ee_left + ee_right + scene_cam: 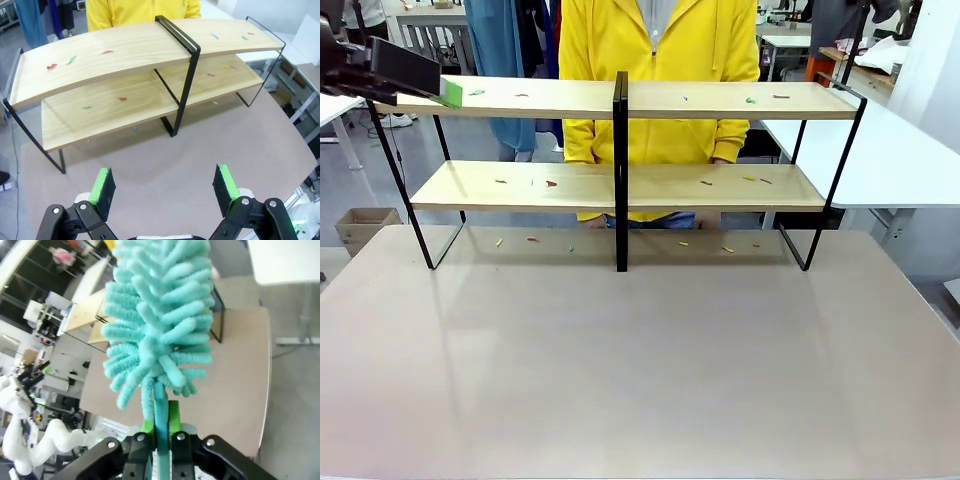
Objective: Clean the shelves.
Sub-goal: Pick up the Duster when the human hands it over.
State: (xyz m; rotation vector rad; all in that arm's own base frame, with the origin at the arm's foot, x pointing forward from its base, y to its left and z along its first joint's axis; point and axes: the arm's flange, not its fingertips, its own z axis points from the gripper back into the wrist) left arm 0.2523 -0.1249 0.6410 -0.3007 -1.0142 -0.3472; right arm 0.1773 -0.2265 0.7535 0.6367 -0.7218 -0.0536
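2 boards of the shelves point(570, 98) are seen ahead of the left gripper point(164, 184), one above the other, split by a black centre post. The gripper's jaws are spread wide, and nothing is held between the green pads. Bare table point(640, 380) lies below and ahead of it as far as the frame's feet, so open room is left on the near side. Coloured scraps point(106, 52) are scattered on both boards and on the table under the lower one. Thin black end loops close the shelves at each side, and the board edges between them are unguarded.

In the front view the left gripper is held high and overlaps the left end of the top board. From its wrist view it is seen tilted down at the shelves from above and kept well back from them.

The right gripper point(161, 422) is clamped on the teal handle of a duster point(160, 315), whose fluffy head rises straight beyond the fingertips. Past the head, a table edge, floor and part of the shelves are made out.

Beyond the shelves, a person point(660, 40) in yellow is stood at the far side.
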